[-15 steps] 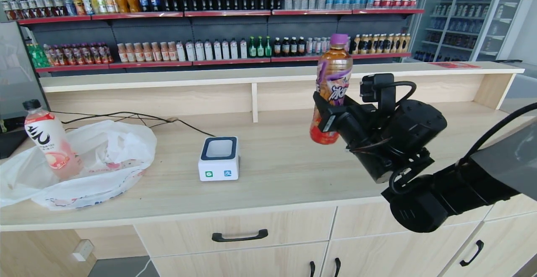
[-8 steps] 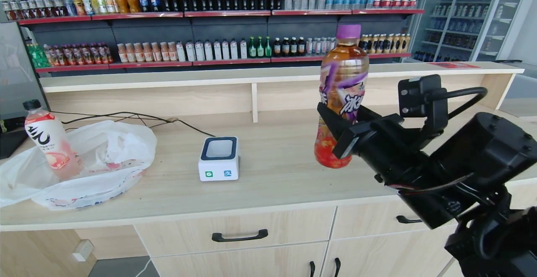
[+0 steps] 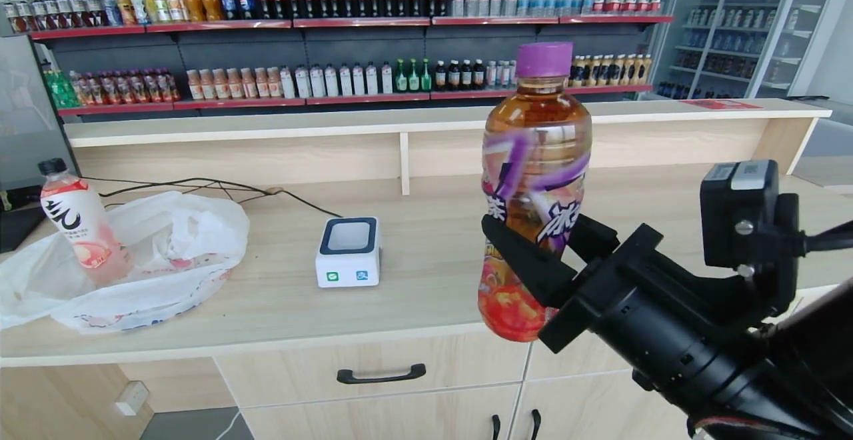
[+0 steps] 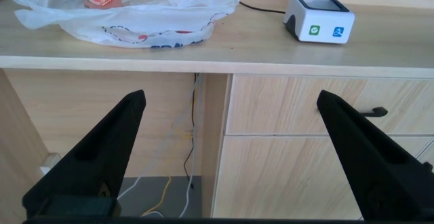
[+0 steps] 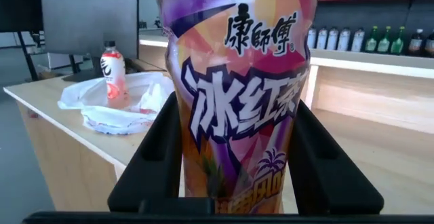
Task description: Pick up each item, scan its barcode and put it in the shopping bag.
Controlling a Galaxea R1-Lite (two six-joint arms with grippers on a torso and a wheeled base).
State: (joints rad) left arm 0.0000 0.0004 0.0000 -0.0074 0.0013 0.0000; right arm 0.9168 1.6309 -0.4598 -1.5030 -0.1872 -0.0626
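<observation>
Closest to me, my right gripper (image 3: 556,250) is clamped on the tea bottle (image 3: 536,153), one finger on each side of its lower half. The bottle hangs in the air off the counter (image 3: 433,260), nearer than the scanner and to its right. Its long axis runs about vertical, with the purple cap on top and the red base at the bottom. The label's front faces the right wrist camera.

My left gripper (image 4: 230,98) sits low, below the counter's edge. Its two fingers are spread wide with nothing between them, pointing at the drawer fronts (image 4: 285,108).

Further out on the counter, the white scanner (image 3: 348,251) stands with its window facing up, a cable running from behind it. To its left lies the shopping bag (image 3: 166,247), crumpled and open. A pink bottle (image 3: 80,223) stands upright in the bag, black cap up.

Beyond the counter's raised back ledge, the shelves (image 3: 333,20) hold rows of drinks.
</observation>
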